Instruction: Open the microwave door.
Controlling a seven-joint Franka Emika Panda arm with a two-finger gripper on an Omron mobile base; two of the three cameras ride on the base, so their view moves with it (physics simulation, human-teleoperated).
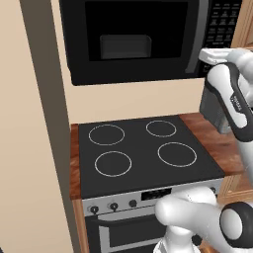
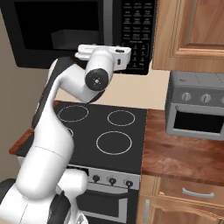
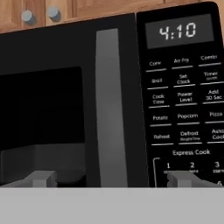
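Note:
The black microwave (image 1: 143,39) hangs above the stove, its keypad panel (image 3: 183,109) showing 4:10. The microwave door (image 3: 43,109) lies flush with that panel, with a dark glass window. Its grey vertical handle strip (image 3: 111,109) runs along the door's right edge, also seen as the handle strip (image 1: 197,34) from the left base. My gripper (image 3: 111,178) is open wide and faces the microwave front a short way off. The handle strip lines up between the two fingertips (image 3: 41,178), and nothing is held. My white hand (image 2: 111,54) hovers before the lower keypad.
A black cooktop (image 1: 143,148) with oven knobs lies below. A grey toaster oven (image 2: 197,109) stands on the wooden counter (image 2: 175,157) to the right, under a wooden cabinet (image 2: 192,30). A beige wall (image 1: 29,123) closes the left side.

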